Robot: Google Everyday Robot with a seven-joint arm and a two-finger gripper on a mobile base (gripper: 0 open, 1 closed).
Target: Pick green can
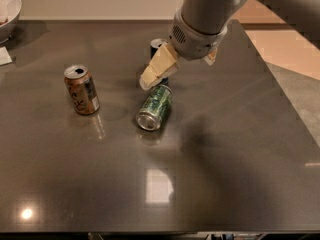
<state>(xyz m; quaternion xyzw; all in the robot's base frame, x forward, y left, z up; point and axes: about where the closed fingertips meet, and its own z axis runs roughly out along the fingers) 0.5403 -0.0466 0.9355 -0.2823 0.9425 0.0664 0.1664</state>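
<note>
The green can (155,107) lies on its side near the middle of the dark table (235,149), its silver end facing the front. My gripper (151,77) hangs just above the can's far end, reaching down from the arm at the upper right. It holds nothing that I can see. The far end of the can is partly hidden by the gripper.
A brown can (81,90) stands upright to the left of the green can. A slim blue can (158,46) stands behind it, partly hidden by the gripper. A white bowl (8,8) and a white paper (4,56) sit at the far left. The table's right edge borders the floor.
</note>
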